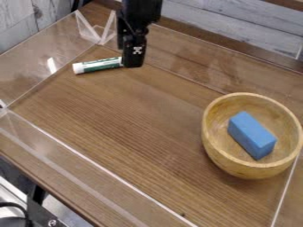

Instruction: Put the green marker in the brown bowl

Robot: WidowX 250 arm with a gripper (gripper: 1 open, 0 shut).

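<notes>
The green marker [99,64] lies flat on the wooden table [130,124] at about ten o'clock from the table's middle, its white barrel pointing left and its dark green end toward the right. The black gripper [134,58] hangs pointing down just at that green end, at roughly three o'clock from the marker; it covers the cap's tip, and whether it touches the marker cannot be told. Seen edge-on, its fingers overlap in the view, but the jaws stand wide open with nothing held between them.

The brown bowl [214,146] sits well apart from the marker, at about four o'clock from the table's middle, near the right edge. A blue rectangular block [251,135] lies inside it, slanted across the bottom. Low clear plastic walls [30,142] border the table at the left and front, and a folded clear piece [95,28] stands at the far edge, at about twelve o'clock from the marker.
</notes>
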